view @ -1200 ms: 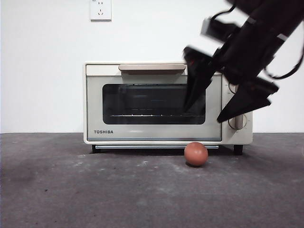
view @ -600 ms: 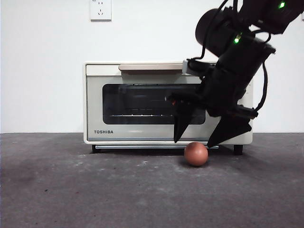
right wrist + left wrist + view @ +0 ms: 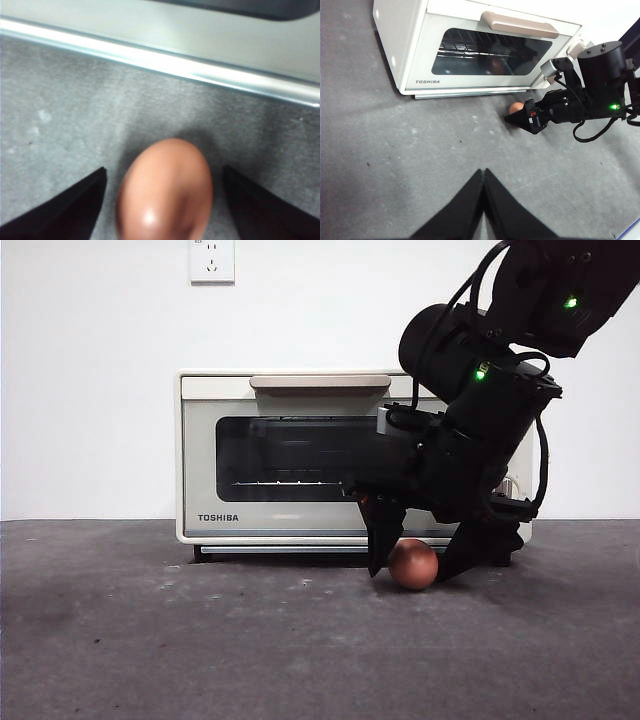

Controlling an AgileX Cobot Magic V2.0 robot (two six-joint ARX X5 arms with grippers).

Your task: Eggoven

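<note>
A small reddish-brown egg (image 3: 413, 564) lies on the grey table just in front of the cream TOSHIBA toaster oven (image 3: 300, 455), whose door is closed. My right gripper (image 3: 416, 562) has come down over the egg and stands open, one jaw on each side of it, with gaps showing on both sides in the right wrist view, where the egg (image 3: 165, 192) sits between the jaws. The left wrist view shows the egg (image 3: 516, 107) partly hidden behind the right gripper (image 3: 522, 116). My left gripper (image 3: 483, 175) hovers shut, well back from the oven (image 3: 470, 50), holding nothing.
The oven's metal lower trim (image 3: 160, 62) lies just beyond the egg. A white wall with a socket (image 3: 211, 260) stands behind the oven. Grey table (image 3: 200, 640) stretches to the front and left.
The right arm has dropped from in front of the oven window down to the table, bringing its open jaws around the egg. The egg has not moved.
</note>
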